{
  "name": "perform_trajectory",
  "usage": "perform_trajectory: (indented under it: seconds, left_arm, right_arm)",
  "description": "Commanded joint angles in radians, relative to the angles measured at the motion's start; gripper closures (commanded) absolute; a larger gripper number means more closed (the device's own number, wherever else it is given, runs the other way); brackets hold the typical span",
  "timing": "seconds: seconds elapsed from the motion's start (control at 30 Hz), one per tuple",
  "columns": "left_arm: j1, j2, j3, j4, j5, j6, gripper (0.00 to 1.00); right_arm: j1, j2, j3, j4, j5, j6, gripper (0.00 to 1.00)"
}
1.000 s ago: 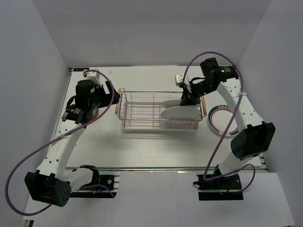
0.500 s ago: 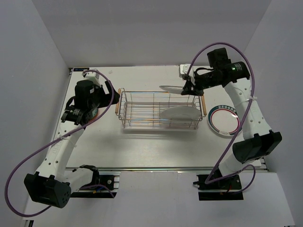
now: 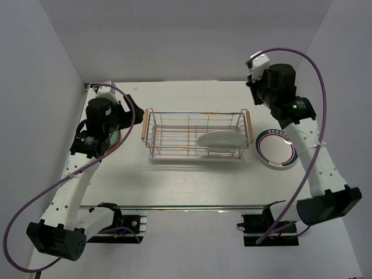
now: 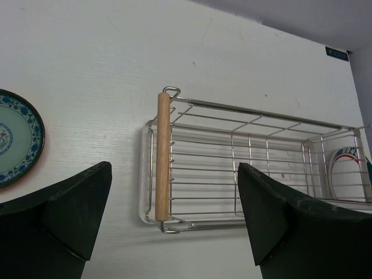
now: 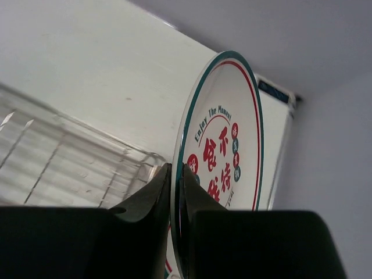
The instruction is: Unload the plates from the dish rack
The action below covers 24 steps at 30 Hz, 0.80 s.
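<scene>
One white plate (image 5: 224,133), rim green or perhaps teal, red lettering, pinched by right jaws; left jaws spread

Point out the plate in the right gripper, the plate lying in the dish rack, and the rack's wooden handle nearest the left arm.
gripped plate (image 5: 224,133): right wrist view, printed face.
racked plate (image 3: 220,139): top external view, white centre.
wooden handle (image 4: 163,157): left wrist view, mid-length.
</scene>
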Motion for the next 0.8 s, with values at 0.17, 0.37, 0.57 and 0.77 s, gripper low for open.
perform_trajectory:
  seconds: [0.17, 0.37, 0.57, 0.77]
  left_arm:
    - [0.003, -0.037, 0.022, 0.024, -0.092, -0.026, 0.02]
    - [0.003, -0.048, -0.017, 0.028, -0.120, -0.031, 0.02]
    - [0.003, -0.026, -0.018, 0.019, -0.113, -0.029, 0.02]
    - [0.003, -0.014, -0.015, 0.016, -0.113, -0.025, 0.02]
  right_arm:
    - [-0.022, 0.130, -0.043, -0.108, 0.738, 0.598, 1.00]
    - [-0.053, 0.177, -0.138, -0.102, 0.732, 0.724, 1.00]
    - [-0.070, 0.318, -0.146, -0.125, 0.718, 0.758, 1.00]
    - [-0.082, 0.460, -0.103, -0.219, 0.743, 0.812, 0.95]
